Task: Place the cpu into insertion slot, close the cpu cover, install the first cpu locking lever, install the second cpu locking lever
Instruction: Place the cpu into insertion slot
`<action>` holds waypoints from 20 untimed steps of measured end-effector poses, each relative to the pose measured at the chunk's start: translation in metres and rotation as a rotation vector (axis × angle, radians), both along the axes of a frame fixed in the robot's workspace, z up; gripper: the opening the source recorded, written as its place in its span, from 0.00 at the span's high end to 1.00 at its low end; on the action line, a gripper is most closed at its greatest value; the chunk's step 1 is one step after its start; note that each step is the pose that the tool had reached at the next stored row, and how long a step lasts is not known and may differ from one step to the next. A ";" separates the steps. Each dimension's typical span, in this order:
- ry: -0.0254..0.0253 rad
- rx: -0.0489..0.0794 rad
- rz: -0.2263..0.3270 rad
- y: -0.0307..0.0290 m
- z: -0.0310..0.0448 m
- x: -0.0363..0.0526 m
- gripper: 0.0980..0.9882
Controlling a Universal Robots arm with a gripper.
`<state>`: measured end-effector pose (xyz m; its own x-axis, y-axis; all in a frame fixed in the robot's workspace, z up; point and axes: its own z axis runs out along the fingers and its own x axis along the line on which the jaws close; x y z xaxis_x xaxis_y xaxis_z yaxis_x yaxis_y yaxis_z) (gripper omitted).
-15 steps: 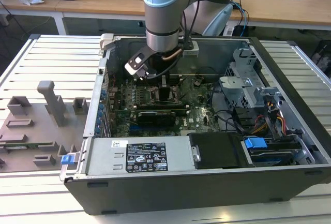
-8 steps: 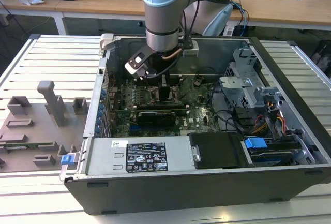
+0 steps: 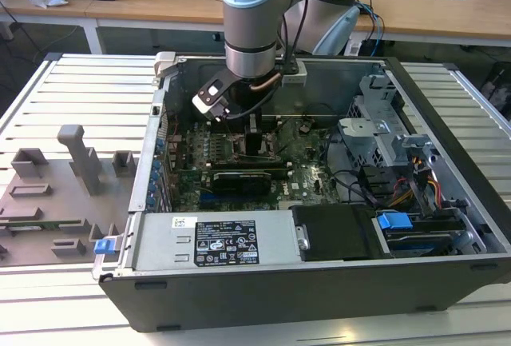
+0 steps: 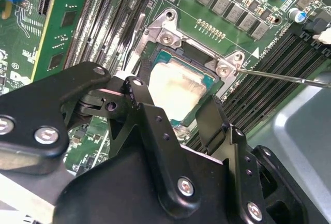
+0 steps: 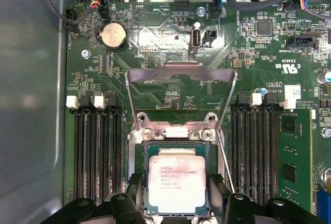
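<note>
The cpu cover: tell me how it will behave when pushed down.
The cpu cover is a thin metal frame with a large window, so probably light and springy. It stands raised on its hinge beside the cpu, so a push would likely swing it rather than slide it. Forced, its thin sides might bend.

The arm (image 3: 254, 10) is built of grey tubes capped in pale blue, with a black cable (image 3: 281, 38) run alongside. The black gripper (image 4: 173, 97) is fastened by silver screws (image 4: 185, 186).
</note>
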<state>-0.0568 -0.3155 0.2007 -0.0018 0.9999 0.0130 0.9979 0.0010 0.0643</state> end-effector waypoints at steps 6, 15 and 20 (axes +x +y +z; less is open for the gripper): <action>-0.0001 -0.006 0.000 0.0002 0.0122 0.0000 0.43; -0.0001 -0.010 0.000 0.0002 0.0477 0.0000 0.99; -0.0001 -0.010 0.000 0.0002 0.0688 0.0000 0.99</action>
<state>-0.0567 -0.3153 0.2695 -0.0019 1.0000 0.0033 0.9979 0.0016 0.0644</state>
